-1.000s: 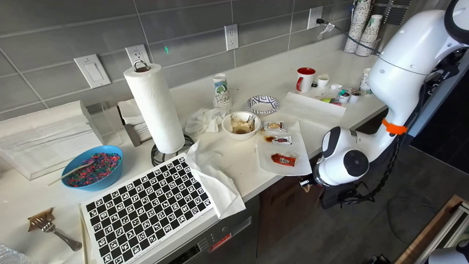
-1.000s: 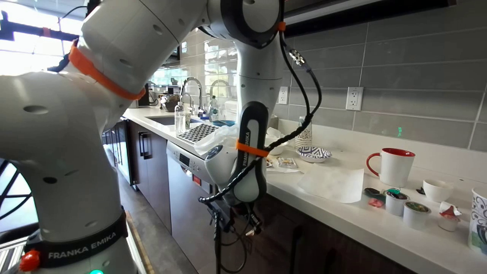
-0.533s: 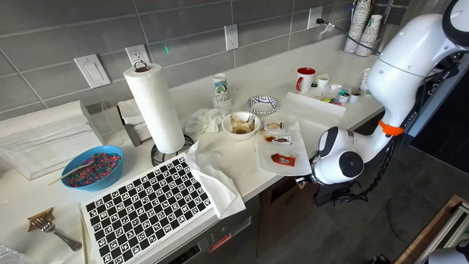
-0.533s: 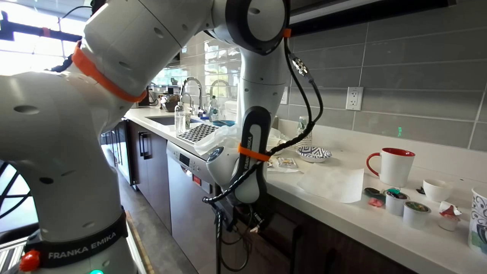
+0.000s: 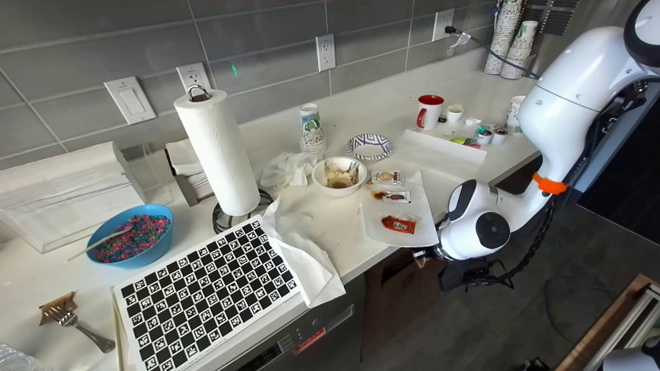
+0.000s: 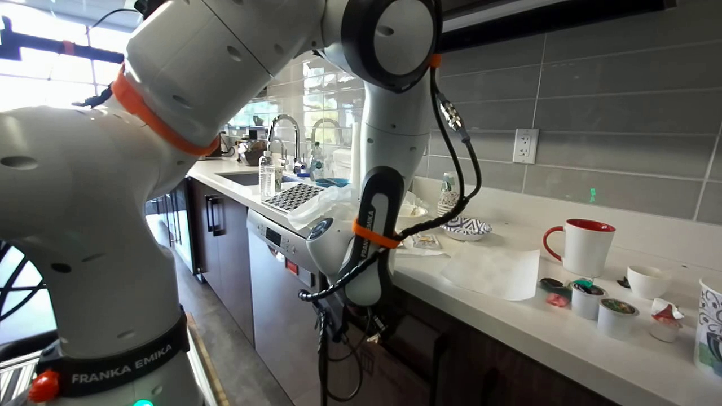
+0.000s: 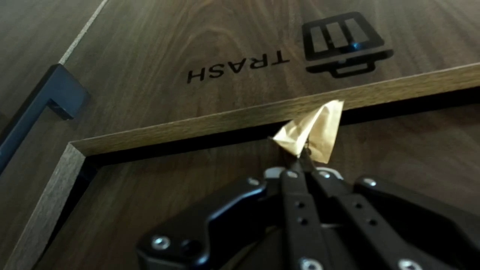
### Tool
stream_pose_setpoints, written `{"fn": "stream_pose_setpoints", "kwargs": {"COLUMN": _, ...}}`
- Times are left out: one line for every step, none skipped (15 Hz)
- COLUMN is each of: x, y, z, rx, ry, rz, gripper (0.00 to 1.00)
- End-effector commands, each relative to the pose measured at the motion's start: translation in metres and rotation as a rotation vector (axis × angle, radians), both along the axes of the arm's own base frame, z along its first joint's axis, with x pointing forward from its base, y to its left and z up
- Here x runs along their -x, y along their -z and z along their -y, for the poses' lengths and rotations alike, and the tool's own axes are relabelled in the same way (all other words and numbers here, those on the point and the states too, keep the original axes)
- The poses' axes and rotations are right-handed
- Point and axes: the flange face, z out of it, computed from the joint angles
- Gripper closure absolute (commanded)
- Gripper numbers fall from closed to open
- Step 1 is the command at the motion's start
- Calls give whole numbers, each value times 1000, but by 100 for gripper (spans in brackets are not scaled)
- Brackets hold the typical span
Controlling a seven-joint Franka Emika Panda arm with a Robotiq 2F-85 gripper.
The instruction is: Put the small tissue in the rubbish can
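Pincer (image 7: 302, 161) shifted slightly, pinching small tissue (image 7: 318, 129), which juts out beyond it

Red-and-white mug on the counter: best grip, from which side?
Probably the red handle, approached from its own side: it juts out from the upright mug, away from the small white bowl. The gripper is shut on the tissue, so that goes first.

The gripper (image 7: 302, 162) hides part of the tissue (image 7: 321, 129); wrist view crops a handle (image 7: 35, 107).
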Motion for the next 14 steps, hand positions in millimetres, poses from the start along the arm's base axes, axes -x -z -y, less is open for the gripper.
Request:
{"fn": "stream_pose_setpoints", "kwargs": {"x": -23, "y": 8, "z": -3, "rx": 1, "ry": 1, "rz": 34, "gripper": 100}}
{"fn": "stream_pose_setpoints", "kwargs": {"x": -25, "y": 11, "z": -4, "rx": 6, "ry": 1, "rz": 38, "gripper": 100}}
{"fn": "stream_pose_setpoints", "kwargs": {"x": -26, "y": 14, "z": -4, "rx": 12, "ry": 3, "rz": 41, "gripper": 100}}
{"fn": "stream_pose_setpoints", "kwargs": {"x": -28, "y": 16, "z": -5, "rx": 18, "ry": 3, "rz": 47, "gripper": 100}}
{"fn": "stream_pose_setpoints", "kwargs": {"x": -29, "y": 20, "z": -5, "rx": 30, "ry": 0, "rz": 48, "gripper": 100}}
{"fn": "stream_pose_setpoints", "kwargs": {"x": -30, "y": 23, "z": -4, "rx": 41, "ry": 2, "rz": 50, "gripper": 100}}
{"fn": "stream_pose_setpoints", "kwargs": {"x": -30, "y": 26, "z": -3, "rx": 50, "ry": 5, "rz": 54, "gripper": 100}}
{"fn": "stream_pose_setpoints", "kwargs": {"x": -32, "y": 27, "z": -2, "rx": 61, "ry": 8, "rz": 61, "gripper": 100}}
{"fn": "stream_pose_setpoints", "kwargs": {"x": -35, "y": 26, "z": -2, "rx": 65, "ry": 12, "rz": 68, "gripper": 100}}
{"fn": "stream_pose_setpoints", "kwargs": {"x": -34, "y": 28, "z": 3, "rx": 67, "ry": 25, "rz": 66, "gripper": 100}}
{"fn": "stream_pose_setpoints", "kwargs": {"x": -4, "y": 25, "z": 0, "rx": 51, "ry": 29, "rz": 24, "gripper": 100}}
{"fn": "stream_pose_setpoints", "kwargs": {"x": -3, "y": 27, "z": 0, "rx": 56, "ry": 29, "rz": 21, "gripper": 99}}
{"fn": "stream_pose_setpoints", "kwargs": {"x": -2, "y": 28, "z": 0, "rx": 61, "ry": 27, "rz": 22, "gripper": 99}}
{"fn": "stream_pose_setpoints", "kwargs": {"x": -2, "y": 28, "z": -1, "rx": 65, "ry": 23, "rz": 23, "gripper": 99}}
